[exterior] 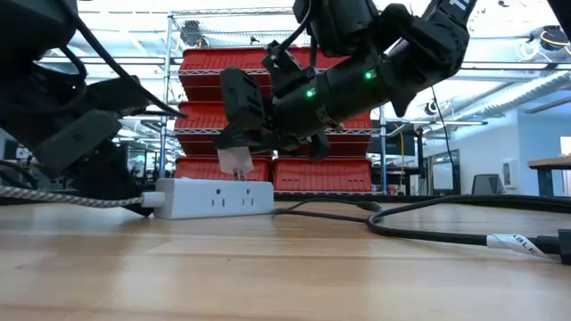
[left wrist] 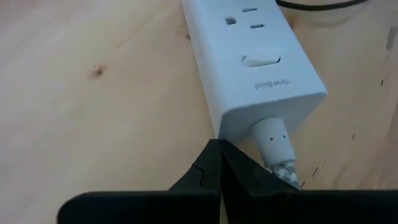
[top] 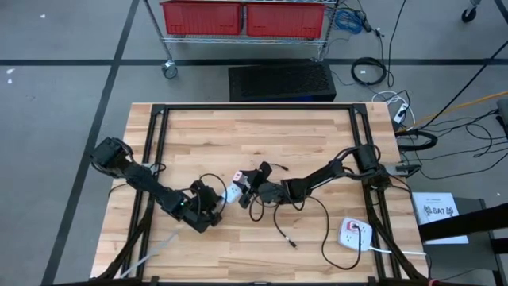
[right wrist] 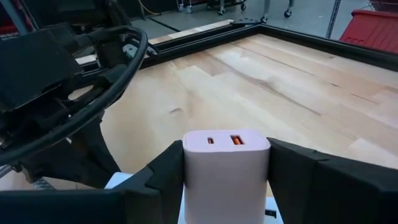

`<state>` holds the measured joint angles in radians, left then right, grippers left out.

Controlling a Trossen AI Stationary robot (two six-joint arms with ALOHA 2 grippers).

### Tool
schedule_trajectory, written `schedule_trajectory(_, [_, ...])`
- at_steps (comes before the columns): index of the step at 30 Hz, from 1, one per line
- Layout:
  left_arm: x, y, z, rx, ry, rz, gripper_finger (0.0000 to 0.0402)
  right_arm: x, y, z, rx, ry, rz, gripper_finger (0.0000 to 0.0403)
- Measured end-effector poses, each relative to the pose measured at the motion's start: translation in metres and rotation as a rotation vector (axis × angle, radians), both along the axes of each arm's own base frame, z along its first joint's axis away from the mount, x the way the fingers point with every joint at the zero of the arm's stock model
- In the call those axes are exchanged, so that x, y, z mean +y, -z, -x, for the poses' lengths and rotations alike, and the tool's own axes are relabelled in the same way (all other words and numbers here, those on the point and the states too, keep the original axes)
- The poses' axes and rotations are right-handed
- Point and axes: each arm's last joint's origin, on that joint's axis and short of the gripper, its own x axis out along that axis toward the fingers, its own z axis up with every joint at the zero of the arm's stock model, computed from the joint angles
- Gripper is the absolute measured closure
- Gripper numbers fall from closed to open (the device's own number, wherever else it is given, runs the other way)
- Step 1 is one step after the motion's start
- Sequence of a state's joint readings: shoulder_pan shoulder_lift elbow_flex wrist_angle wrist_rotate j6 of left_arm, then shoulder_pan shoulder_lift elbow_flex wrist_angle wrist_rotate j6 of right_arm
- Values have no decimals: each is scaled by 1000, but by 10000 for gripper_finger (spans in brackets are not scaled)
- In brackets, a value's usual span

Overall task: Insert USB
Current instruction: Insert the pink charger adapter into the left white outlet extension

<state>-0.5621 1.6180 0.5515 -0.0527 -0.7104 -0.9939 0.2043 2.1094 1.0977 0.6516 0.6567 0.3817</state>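
My right tool point(exterior: 239, 134) grips the white charger point(exterior: 235, 161) between its fingers, holding it just above the power strip point(exterior: 210, 197) near the table's point(top: 317, 135) front middle. My left tool point(left wrist: 219, 163) is closed, tips by the strip's cord end.

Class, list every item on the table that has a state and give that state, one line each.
Power strip: lying flat on the table, outlets empty.
USB wall charger: held above the strip, prongs down, not plugged in, both ports empty.
Right tool: shut on the USB wall charger.
Left tool: shut, at the strip's cord end.
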Motion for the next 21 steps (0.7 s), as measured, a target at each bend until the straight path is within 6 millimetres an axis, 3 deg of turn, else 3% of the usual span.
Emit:
schedule_trajectory(16, [0,-3,-3,-88,-67,-8,400,2,6,2,62,-71,-99,243])
schedule_trajectory(21, [-1,-6,-5,-138,-86,-24,400,11,3,3,51,-155,-143,243])
